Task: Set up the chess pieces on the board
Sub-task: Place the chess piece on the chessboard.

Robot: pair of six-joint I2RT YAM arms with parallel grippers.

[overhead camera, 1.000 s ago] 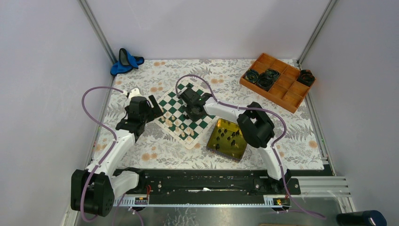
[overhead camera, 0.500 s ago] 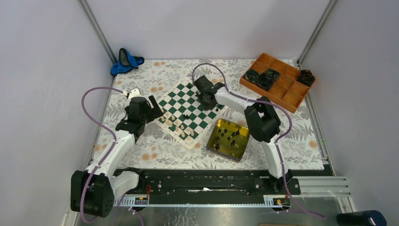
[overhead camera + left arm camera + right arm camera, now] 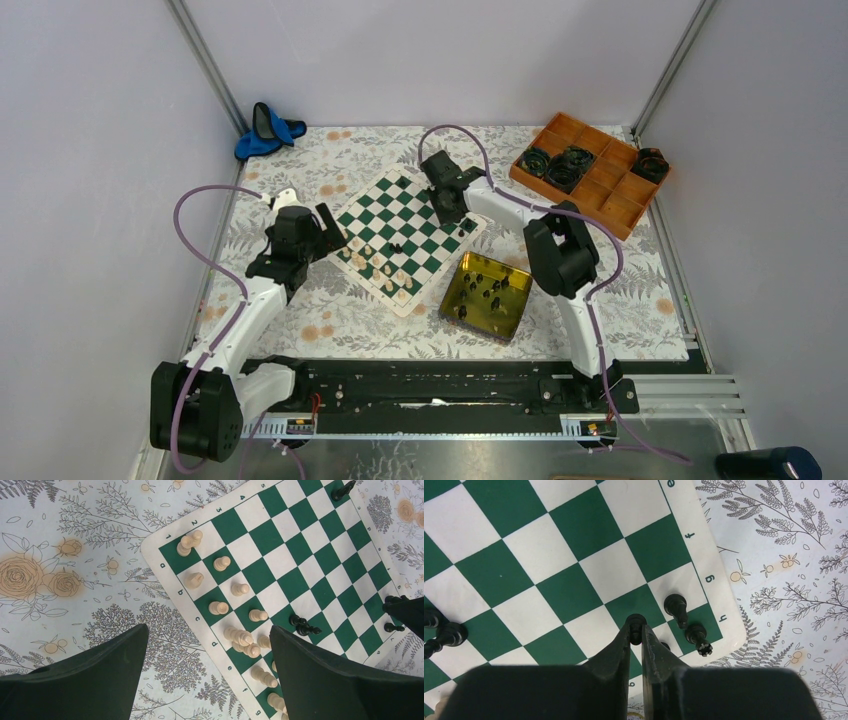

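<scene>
My right end effector (image 3: 638,631), nearly closed on a tiny black chess piece (image 3: 636,620), hovers at the board (image 3: 574,545) corner just beside two standing black pieces (image 3: 675,605) that I could topple while lowering; my left end effector (image 3: 206,635) gapes wide, empty.

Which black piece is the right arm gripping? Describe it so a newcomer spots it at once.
Start at the flat green-and-white chessboard and go to its cream-bordered corner lettered g and h in the right wrist view. There, the small black piece is the one pinched between the right gripper fingertips. The two neighbouring black pieces beside it stand free, touched by nothing.
</scene>
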